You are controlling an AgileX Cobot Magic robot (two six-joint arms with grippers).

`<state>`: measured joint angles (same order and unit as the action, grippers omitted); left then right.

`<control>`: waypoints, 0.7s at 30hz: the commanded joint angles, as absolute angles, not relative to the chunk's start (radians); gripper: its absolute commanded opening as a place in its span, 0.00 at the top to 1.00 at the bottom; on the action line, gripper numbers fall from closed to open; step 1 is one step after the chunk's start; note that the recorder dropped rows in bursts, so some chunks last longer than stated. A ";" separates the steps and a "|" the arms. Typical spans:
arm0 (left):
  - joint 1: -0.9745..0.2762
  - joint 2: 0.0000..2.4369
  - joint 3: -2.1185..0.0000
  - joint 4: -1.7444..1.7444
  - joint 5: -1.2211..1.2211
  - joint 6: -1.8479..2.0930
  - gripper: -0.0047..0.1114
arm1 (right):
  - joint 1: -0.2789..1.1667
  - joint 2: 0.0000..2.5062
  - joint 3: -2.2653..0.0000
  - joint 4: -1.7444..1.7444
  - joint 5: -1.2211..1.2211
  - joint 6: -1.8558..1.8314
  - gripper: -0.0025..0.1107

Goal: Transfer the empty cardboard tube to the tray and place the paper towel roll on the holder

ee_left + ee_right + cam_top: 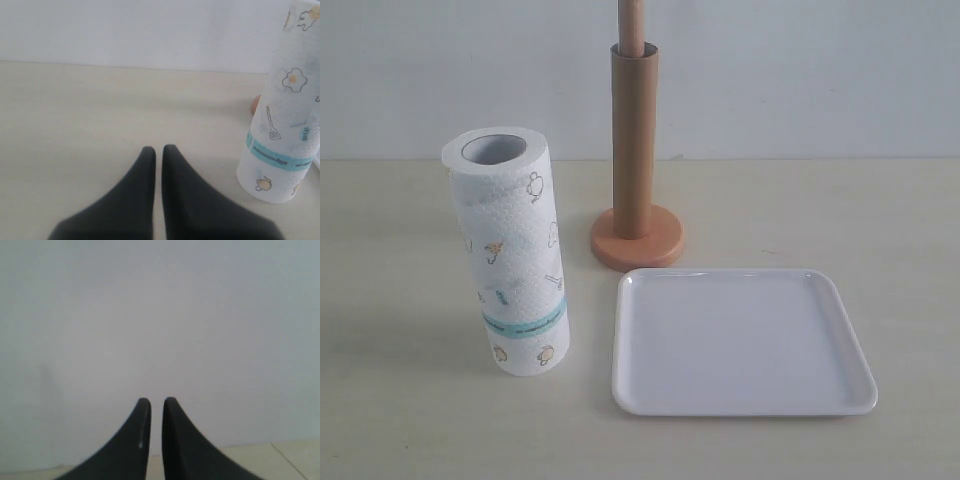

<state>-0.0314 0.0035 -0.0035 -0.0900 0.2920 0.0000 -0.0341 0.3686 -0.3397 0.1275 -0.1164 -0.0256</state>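
The brown cardboard tube (634,140) stands upright, sleeved over the orange wooden holder (637,243), whose pole tip sticks out above it. The white printed paper towel roll (511,255) stands on end left of the holder. In front of the holder lies the white tray (740,341), with nothing in it. No arm shows in the exterior view. My left gripper (159,149) is shut with nothing in it, well above the table, with the paper towel roll (284,120) off to one side. My right gripper (157,401) is shut, holding nothing, and faces the blank wall.
The pale wooden table (400,400) spreads around the objects, ending at a plain white wall (800,70). A sliver of the holder's orange base (255,104) peeks from behind the roll in the left wrist view.
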 commanded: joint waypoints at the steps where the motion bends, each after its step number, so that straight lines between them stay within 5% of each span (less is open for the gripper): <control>1: -0.028 0.000 0.000 -0.090 0.288 0.000 0.92 | -0.039 0.460 -0.355 0.121 -0.130 -0.034 0.90; 21: -0.028 0.000 0.000 -0.090 0.288 0.000 0.92 | -0.039 0.516 -0.355 0.123 -0.152 -0.008 0.90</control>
